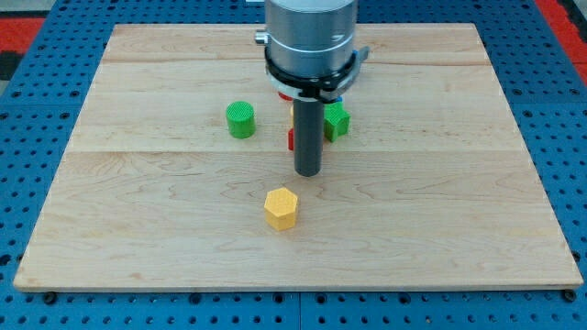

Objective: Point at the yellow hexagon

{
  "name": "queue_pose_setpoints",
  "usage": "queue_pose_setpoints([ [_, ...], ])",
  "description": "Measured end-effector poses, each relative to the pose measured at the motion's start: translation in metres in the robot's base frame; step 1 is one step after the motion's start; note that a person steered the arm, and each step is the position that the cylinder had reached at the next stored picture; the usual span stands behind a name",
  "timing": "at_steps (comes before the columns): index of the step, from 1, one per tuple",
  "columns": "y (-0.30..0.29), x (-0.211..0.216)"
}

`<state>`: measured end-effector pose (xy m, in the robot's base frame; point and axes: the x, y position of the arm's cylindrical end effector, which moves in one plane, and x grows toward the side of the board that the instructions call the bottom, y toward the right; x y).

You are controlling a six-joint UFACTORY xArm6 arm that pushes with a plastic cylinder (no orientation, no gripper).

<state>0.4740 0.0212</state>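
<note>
A yellow hexagon block (282, 208) lies on the wooden board (138, 202), a little below the view's middle. My tip (307, 172) is the lower end of a dark rod that comes down from the grey arm (310, 37). The tip stands just above and slightly right of the yellow hexagon, apart from it by a short gap.
A green cylinder (241, 119) stands to the upper left of the rod. A green block (337, 120) sits right behind the rod on its right. A red block (291, 139) and a bit of a yellow one (292, 112) peek out behind the rod. Blue frame surrounds the board.
</note>
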Motion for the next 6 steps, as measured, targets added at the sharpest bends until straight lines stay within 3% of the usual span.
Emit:
queue_pose_setpoints([
  [4, 0.004, -0.025],
  [5, 0.025, -0.002],
  [6, 0.032, 0.047],
])
